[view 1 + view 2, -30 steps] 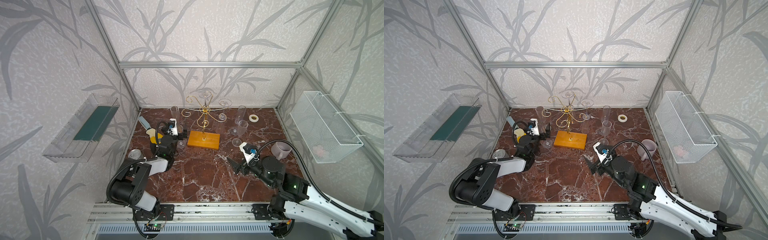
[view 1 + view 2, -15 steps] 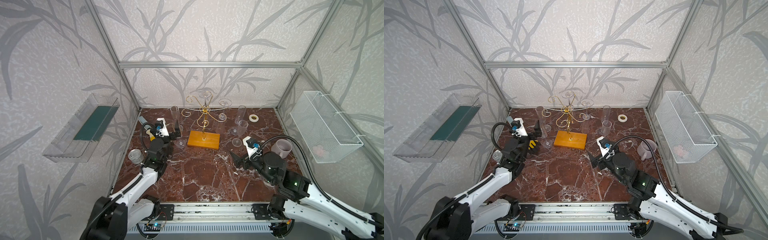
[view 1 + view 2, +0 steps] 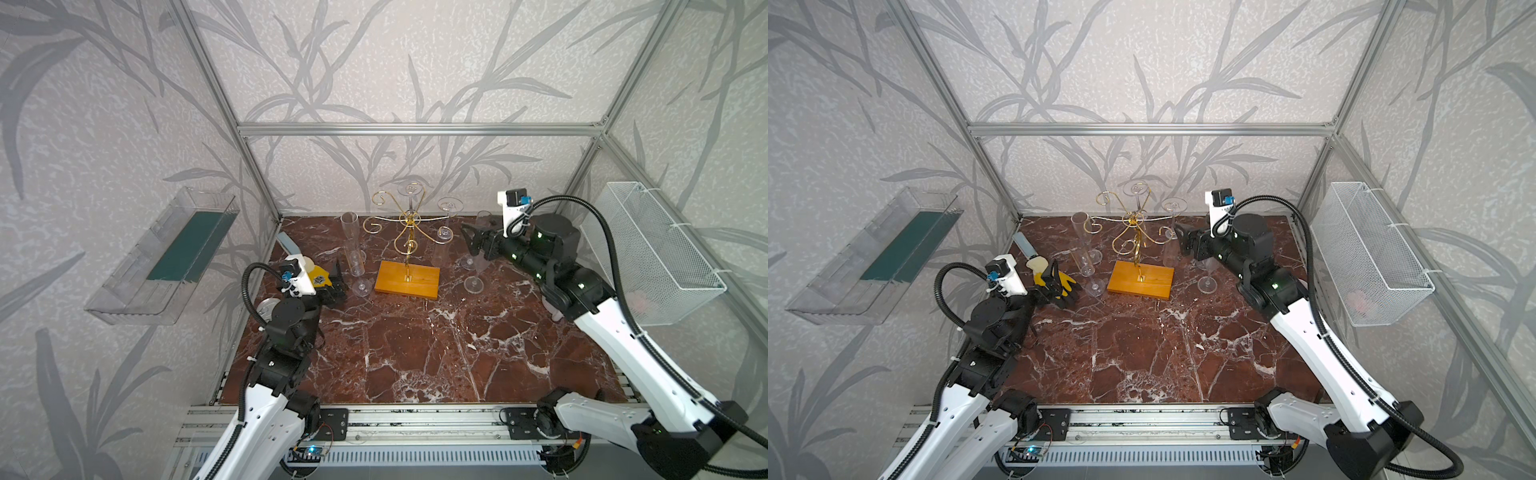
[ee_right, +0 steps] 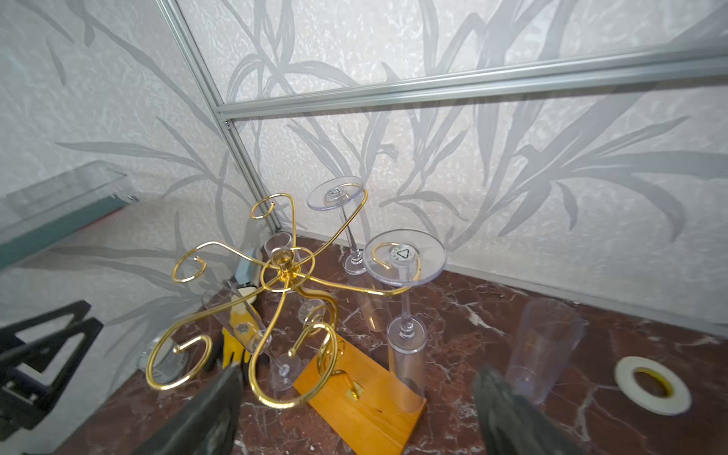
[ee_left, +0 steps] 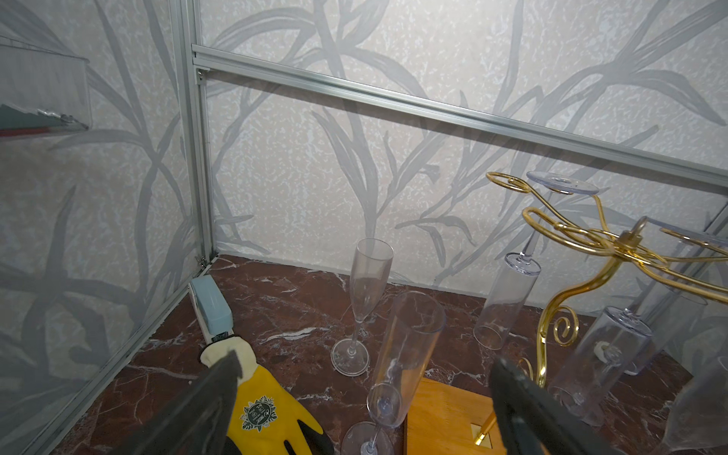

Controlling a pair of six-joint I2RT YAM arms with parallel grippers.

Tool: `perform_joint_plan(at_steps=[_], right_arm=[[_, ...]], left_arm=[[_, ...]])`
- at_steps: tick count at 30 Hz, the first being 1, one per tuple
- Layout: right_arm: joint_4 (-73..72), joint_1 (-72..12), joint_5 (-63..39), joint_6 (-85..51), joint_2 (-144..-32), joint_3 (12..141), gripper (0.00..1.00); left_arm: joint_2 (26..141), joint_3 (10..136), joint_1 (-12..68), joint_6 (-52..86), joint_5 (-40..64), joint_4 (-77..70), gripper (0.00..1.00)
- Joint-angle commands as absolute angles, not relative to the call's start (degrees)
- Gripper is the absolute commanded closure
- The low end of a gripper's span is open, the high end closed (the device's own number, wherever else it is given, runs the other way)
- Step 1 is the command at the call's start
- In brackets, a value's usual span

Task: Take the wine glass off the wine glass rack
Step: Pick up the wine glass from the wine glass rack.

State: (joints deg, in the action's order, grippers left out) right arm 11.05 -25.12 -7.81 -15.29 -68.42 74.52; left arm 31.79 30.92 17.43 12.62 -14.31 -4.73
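Marble [image 3: 415, 345]: gold scrolled wine glass rack [image 3: 409, 280]; left end effector [image 3: 340, 279], right end effector [image 3: 469, 240] released.

This is a robotics lab cell dressed to look homely. An aluminium frame [image 3: 415, 129] holds panels of leaf-patterned wallpaper [image 3: 374, 62] around a red marble-look surface [image 3: 415, 353]. Two robot arms [image 3: 623, 345] are mounted on a front rail [image 3: 415, 419].

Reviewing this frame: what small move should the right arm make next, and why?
Probably ease the right gripper forward toward the nearer hanging wine glass: its fingers stand open and empty, short of the glass, which hangs foot-up from the wine glass rack.
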Motion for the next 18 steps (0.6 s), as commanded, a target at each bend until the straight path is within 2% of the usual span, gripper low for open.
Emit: perform_joint_plan(at_steps=[1, 7, 13, 18], right_arm=[[4.8, -18.9, -21.4, -24.7, -73.1, 77.3, 0.19], [4.1, -11.9, -37.6, -37.6, -88.2, 88.7, 0.29], [4.2, -11.2, -44.7, -44.3, -98.7, 96.6, 0.35], [5.9, -11.2, -46.7, -45.2, -103.1, 100.4, 0.37]], left_arm=[[29.9, 32.4, 17.1, 15.9, -11.8, 3.7, 0.01], [27.5, 31.4, 17.2, 17.9, -8.9, 5.8, 0.01], [27.0, 31.9, 17.2, 18.8, -6.8, 8.0, 0.01], [25.4, 31.0, 17.2, 19.5, -7.0, 7.9, 0.01]])
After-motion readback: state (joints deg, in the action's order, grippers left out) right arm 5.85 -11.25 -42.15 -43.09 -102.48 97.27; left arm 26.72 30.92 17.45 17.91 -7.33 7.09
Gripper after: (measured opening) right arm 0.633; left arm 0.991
